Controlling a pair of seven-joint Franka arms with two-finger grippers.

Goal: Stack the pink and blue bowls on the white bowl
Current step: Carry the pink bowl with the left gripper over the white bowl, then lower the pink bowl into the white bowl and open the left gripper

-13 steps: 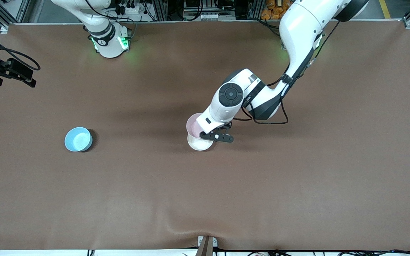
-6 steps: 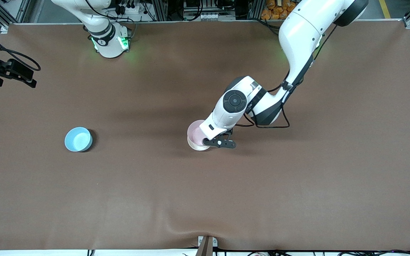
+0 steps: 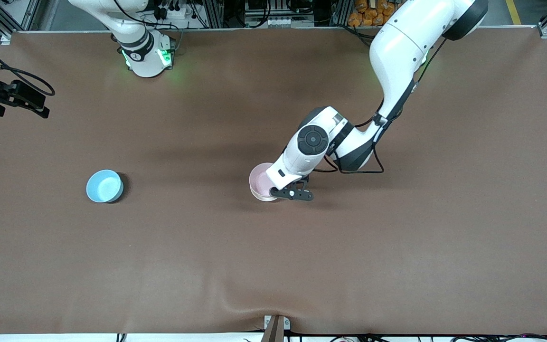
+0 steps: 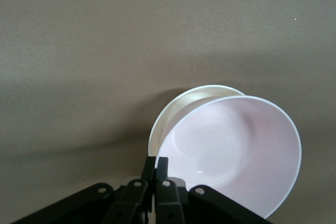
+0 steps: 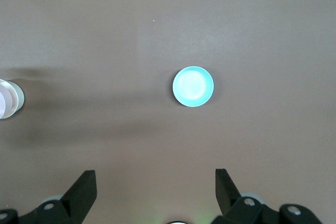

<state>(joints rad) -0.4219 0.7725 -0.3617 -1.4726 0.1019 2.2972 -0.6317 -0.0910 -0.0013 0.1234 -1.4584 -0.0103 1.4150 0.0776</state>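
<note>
Jaws on pale, seemingly tilted pink bowl [image 4: 233, 153]

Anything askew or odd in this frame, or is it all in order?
One thing: the pink bowl, pinched at its rim by the left pincer, sits tilted in the white bowl, not yet nested flat. The blue bowl stands upright alone toward the right arm's end. The right pincer waits open, high over the table. Nothing spilled or damaged.
</note>
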